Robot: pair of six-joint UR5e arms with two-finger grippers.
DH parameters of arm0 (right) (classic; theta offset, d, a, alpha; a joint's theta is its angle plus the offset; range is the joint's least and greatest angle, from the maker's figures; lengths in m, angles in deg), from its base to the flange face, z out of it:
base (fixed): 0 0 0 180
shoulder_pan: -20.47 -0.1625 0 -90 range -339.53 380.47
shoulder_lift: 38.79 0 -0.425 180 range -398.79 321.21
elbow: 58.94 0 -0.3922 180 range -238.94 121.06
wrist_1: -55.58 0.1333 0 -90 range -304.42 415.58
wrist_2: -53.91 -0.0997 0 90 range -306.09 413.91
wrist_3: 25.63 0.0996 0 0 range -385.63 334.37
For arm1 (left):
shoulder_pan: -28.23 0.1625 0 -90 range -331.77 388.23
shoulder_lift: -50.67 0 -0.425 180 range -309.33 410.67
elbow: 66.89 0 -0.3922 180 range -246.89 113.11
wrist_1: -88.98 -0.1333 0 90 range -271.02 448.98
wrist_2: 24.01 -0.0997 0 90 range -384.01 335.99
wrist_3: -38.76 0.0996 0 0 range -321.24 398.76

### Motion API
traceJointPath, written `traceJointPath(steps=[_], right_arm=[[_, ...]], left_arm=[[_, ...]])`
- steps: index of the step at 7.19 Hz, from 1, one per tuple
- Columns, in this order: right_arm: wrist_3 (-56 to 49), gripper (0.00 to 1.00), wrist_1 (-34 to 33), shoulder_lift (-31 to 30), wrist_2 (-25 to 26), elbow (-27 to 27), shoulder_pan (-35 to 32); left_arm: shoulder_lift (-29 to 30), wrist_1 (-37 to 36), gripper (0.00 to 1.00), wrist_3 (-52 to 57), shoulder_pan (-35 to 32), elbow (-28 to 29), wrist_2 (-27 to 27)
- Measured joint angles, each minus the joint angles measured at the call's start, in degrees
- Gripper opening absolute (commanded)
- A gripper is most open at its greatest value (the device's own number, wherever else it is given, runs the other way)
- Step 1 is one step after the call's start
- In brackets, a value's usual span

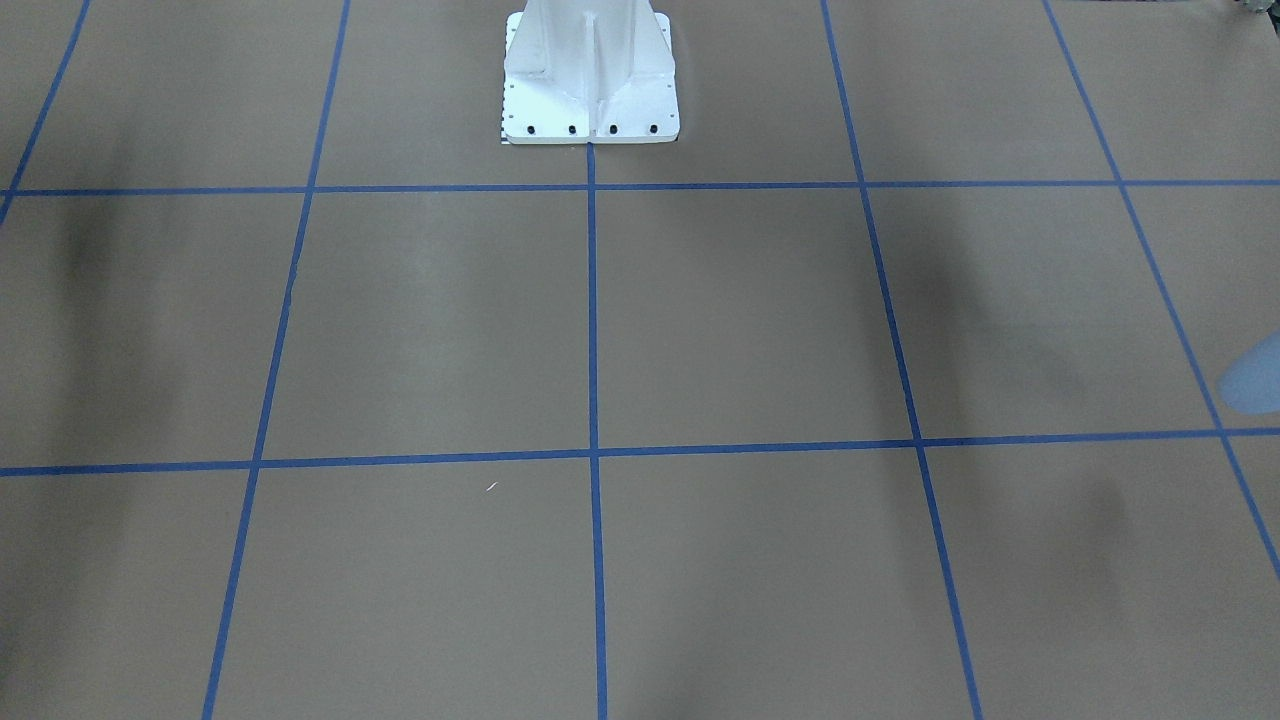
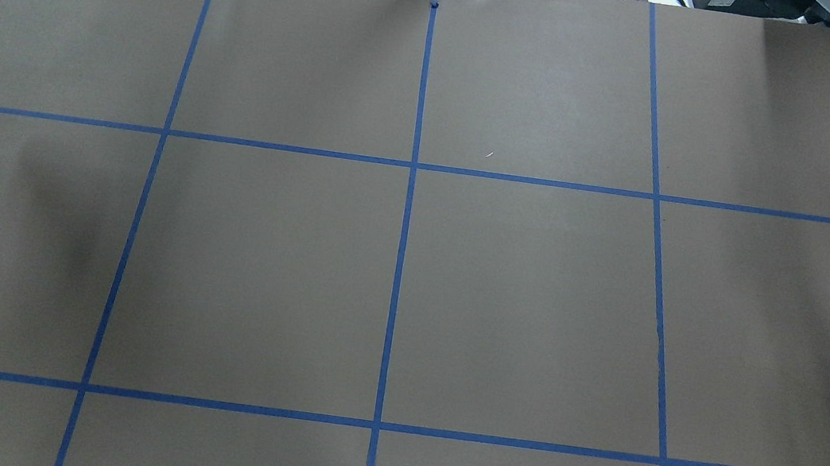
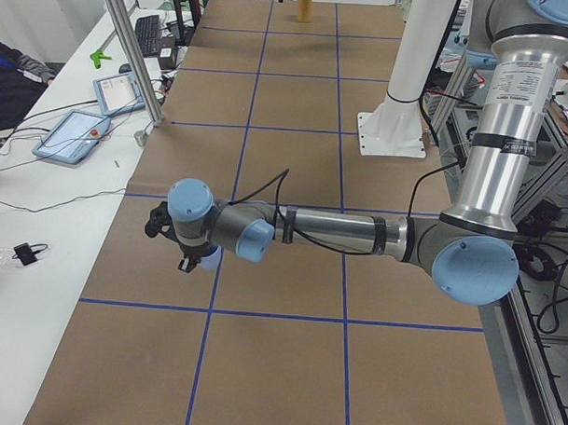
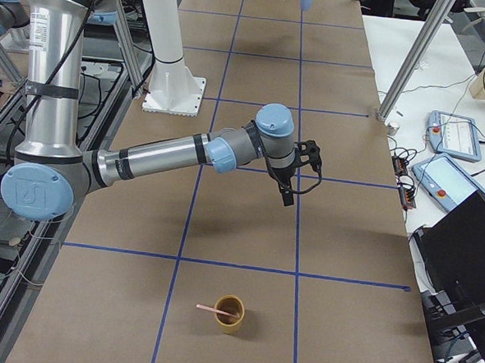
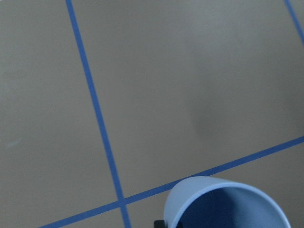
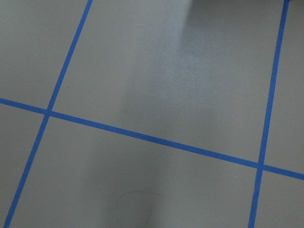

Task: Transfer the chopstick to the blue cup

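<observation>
The blue cup (image 5: 228, 204) fills the bottom of the left wrist view, rim up, well above the table, with a black finger tip at its rim. It also shows blurred at the right edge of the front view (image 1: 1255, 375) and under the near wrist in the exterior left view (image 3: 206, 256). My left gripper (image 3: 173, 243) holds it. One pale pink chopstick (image 4: 214, 311) leans in a brown cup (image 4: 229, 314) near the table's right end. My right gripper (image 4: 303, 175) hangs above the table, apart from that cup; I cannot tell whether it is open or shut.
The brown paper table (image 2: 518, 303) carries a blue tape grid. The white robot base (image 1: 590, 80) stands at mid-table. Tablets and cables (image 4: 454, 153) lie on the white bench beyond the far edge. A metal post (image 4: 415, 56) stands at that edge.
</observation>
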Motion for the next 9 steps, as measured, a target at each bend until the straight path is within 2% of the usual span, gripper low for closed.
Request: traceJointPath(steps=[2,4,6,8,9], right_arm=[[0.04,1.0,0.03,-0.43,0.16,0.08,0.0],[0.02,1.0,0.03,-0.9,0.26,0.17,0.0],[0.04,1.0,-0.02,-1.23,0.24,0.89,0.0],[0.1,1.0,-0.05,-1.26,0.21,1.64,-0.11],[0.1,1.0,-0.07,-1.32,0.21,1.88,-0.14]], left_arm=[[1.19,-2.06,0.0,-20.19,8.23,-11.54,-2.78],[4.34,-2.29,0.0,-38.69,16.79,-17.75,-6.96],[10.28,-4.46,0.0,-55.01,27.18,-20.26,-13.65],[21.68,-15.88,0.0,-67.99,38.92,-20.12,-23.07],[26.0,-18.62,0.0,-72.71,43.8,-18.44,-26.99]])
